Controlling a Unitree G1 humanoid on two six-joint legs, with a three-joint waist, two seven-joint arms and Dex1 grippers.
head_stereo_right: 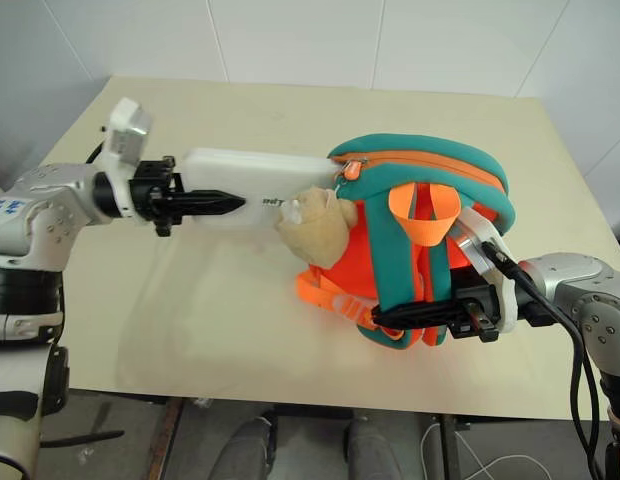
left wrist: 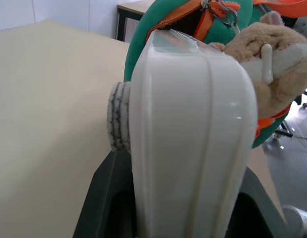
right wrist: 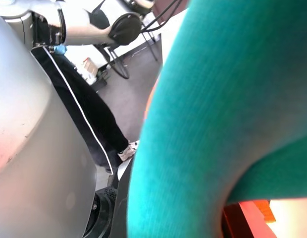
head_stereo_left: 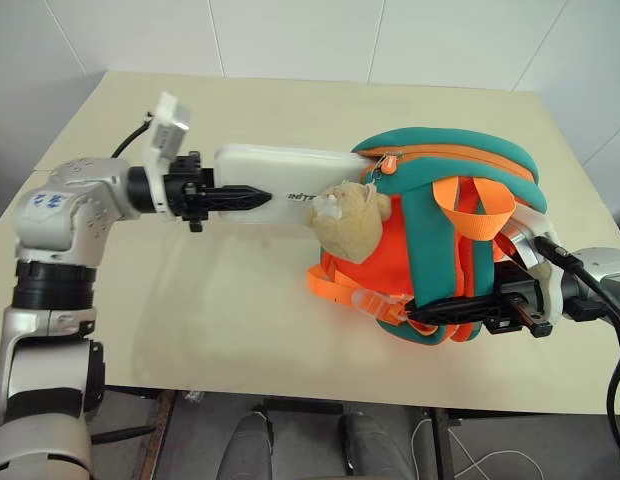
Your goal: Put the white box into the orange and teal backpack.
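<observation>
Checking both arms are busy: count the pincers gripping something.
2. The left pincer clamps the box, whose far end is at the backpack's opening. The right pincer is shut on the backpack's near edge.

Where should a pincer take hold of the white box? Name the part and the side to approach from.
Grip the white box at its free short end, the end away from the orange and teal backpack, coming level from the robot's left. It is flat and thin, its far end already in the bag's opening, so only this end is exposed. The left pincer holds it so, one finger on each broad face.
</observation>
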